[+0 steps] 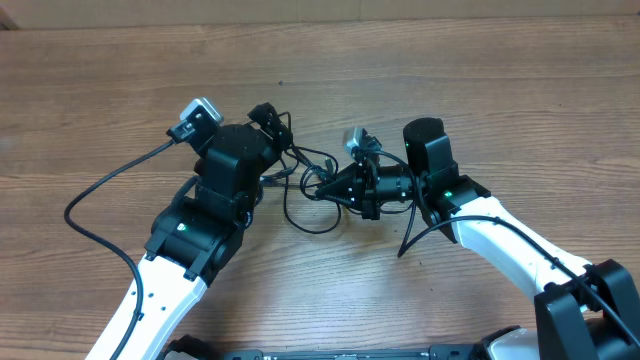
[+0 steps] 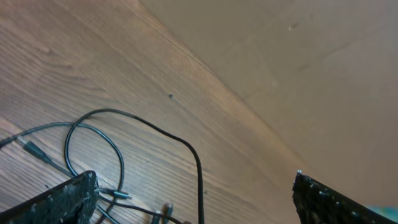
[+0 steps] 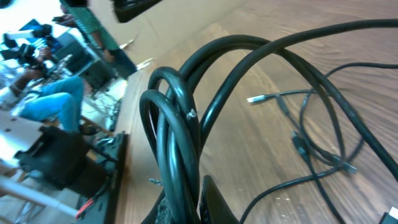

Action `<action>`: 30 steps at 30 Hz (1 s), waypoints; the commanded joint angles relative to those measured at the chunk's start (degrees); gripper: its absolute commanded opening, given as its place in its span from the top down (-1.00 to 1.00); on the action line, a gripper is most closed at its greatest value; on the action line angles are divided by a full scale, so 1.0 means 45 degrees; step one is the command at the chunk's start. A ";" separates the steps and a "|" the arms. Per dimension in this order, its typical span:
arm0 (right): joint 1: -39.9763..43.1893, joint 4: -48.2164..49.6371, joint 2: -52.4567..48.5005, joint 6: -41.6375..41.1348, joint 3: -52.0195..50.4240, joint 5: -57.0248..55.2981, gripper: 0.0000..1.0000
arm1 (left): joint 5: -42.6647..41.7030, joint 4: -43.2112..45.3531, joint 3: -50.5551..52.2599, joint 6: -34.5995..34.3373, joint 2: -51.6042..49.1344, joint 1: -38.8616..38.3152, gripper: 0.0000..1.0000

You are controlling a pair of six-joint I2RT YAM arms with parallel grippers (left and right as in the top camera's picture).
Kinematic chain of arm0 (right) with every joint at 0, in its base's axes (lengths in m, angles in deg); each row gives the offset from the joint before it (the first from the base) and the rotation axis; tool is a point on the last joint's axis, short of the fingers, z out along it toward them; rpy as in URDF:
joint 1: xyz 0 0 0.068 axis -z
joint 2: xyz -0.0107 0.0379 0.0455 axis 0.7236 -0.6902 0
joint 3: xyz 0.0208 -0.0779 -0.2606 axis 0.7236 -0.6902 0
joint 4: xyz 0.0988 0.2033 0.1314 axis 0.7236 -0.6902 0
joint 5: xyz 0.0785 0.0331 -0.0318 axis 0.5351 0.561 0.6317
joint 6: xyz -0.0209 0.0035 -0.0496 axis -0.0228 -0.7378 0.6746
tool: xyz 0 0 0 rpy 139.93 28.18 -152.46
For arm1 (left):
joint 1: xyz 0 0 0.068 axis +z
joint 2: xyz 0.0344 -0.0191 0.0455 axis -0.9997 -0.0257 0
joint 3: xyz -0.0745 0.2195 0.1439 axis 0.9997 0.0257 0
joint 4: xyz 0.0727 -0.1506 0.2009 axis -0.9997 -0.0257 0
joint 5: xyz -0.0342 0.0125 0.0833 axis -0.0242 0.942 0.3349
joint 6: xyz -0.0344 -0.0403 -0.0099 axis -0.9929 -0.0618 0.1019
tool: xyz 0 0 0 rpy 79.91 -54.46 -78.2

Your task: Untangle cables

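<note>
The cables (image 1: 308, 205) lie in a loose heap near the middle of the tabletop (image 1: 480, 90), between the two grippers. The tabletop is brown wood with long lines in it. In the right wrist view, a person in blue trousers (image 3: 56, 99) sits past the table's edge.

The left gripper (image 2: 195, 180) is wide open and holds nothing. It hangs above a round loop of thin cable (image 2: 93, 146) and does not touch it. The right gripper (image 1: 318, 188) is closed tight, and a bunch of cables (image 3: 171, 143) bends over its fingers (image 3: 211, 205). More thin cable and a small plug (image 3: 258, 98) lie on the wood nearby.

The heap is well away from every edge. Bare wood lies toward the far edge and both far corners. The two arms fill the near side.
</note>
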 commanded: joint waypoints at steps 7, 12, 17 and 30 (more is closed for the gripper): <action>0.0005 0.0083 -0.0024 0.0656 0.0126 0.4192 0.92 | -0.0170 -0.0287 -0.0102 0.3225 -0.0170 0.0889 -0.99; 0.0141 0.0476 -0.0024 0.0656 0.0126 0.6280 0.92 | -0.3706 -0.0325 -0.0102 0.3225 -0.0170 0.2249 -0.99; 0.0141 0.1049 -0.0024 0.0651 0.0126 0.6489 0.92 | -0.9262 -0.0389 -0.0102 0.3235 -0.0316 0.3682 -0.99; 0.0141 0.1418 -0.0024 0.0641 0.0126 0.6475 0.92 | -1.3726 -0.0685 -0.0102 0.0597 -0.0369 0.3900 -0.90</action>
